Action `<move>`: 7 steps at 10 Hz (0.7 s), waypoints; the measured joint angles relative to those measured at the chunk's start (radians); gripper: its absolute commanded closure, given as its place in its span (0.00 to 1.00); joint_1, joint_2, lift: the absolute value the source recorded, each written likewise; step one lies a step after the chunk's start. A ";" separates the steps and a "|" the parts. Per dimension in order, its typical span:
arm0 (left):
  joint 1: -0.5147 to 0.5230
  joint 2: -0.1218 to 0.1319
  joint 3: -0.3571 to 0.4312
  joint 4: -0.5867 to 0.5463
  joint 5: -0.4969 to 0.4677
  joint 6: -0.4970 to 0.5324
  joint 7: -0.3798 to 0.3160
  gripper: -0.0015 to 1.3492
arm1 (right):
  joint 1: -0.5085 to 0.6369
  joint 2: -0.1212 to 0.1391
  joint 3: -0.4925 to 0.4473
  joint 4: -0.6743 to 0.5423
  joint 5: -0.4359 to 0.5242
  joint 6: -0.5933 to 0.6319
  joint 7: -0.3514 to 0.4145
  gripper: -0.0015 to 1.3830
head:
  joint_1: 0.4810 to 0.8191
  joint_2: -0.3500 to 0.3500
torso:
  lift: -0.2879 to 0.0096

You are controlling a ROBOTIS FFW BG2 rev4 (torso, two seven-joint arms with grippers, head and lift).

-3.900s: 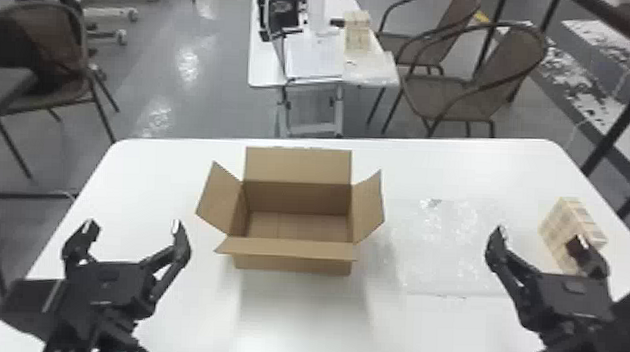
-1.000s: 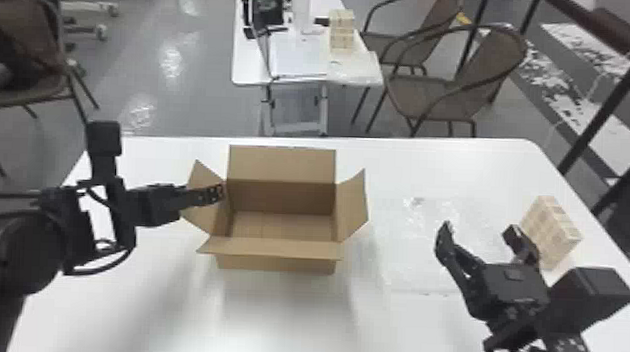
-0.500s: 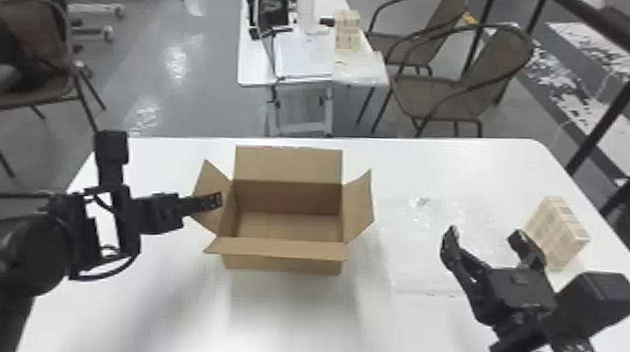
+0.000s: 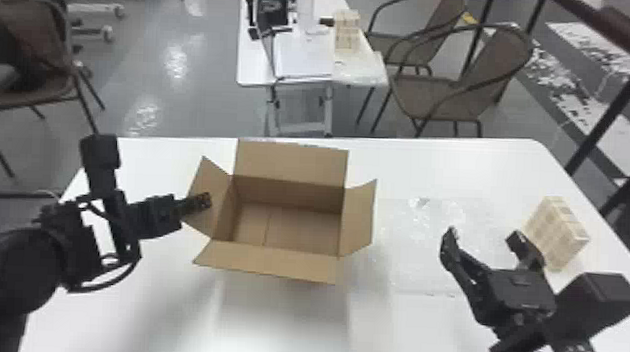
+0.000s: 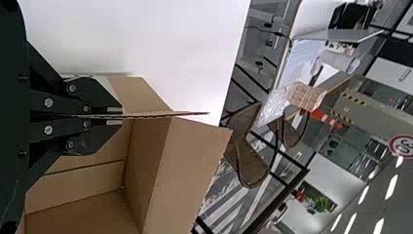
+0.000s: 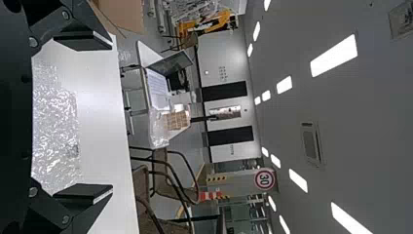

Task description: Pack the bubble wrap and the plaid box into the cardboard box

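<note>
Left gripper: here it is, the left gripper, fingers narrow, pinching the cardboard box's left flap!
Right gripper: over on the right side, the right gripper hangs wide, its two fingers well apart, near the plaid box.
Cardboard box: centre stage, the cardboard box stands upright on the white table, flaps spread, top open.
Bubble wrap: to the right of that, the bubble wrap lies flat on the tabletop, clear and shiny.
Plaid box: and far right, the plaid box sits on the table, beyond the bubble wrap.
Background: brown chairs stand past the far edge.
</note>
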State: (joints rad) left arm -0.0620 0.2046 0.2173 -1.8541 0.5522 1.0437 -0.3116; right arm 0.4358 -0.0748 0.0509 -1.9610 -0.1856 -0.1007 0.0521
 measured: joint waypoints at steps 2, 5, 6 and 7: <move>0.021 -0.017 0.037 -0.062 0.016 0.065 0.083 0.91 | 0.000 -0.001 0.002 0.002 -0.003 0.000 0.000 0.18 | 0.63 0.57 | 0.63; 0.073 -0.073 0.112 -0.126 0.139 0.144 0.290 0.91 | 0.000 -0.002 0.004 0.001 -0.004 -0.001 0.000 0.18 | 0.63 0.60 | 0.63; 0.105 -0.124 0.139 -0.144 0.151 0.109 0.310 0.91 | 0.000 -0.002 0.004 0.001 -0.005 -0.001 0.000 0.18 | 0.63 0.60 | 0.63; 0.141 -0.177 0.157 -0.168 0.141 0.046 0.329 0.91 | 0.000 -0.002 0.004 0.000 -0.005 -0.001 0.000 0.18 | 0.63 0.60 | 0.63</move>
State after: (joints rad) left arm 0.0794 0.0272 0.3745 -2.0217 0.6930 1.0902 0.0170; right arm 0.4356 -0.0767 0.0552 -1.9612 -0.1902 -0.1013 0.0521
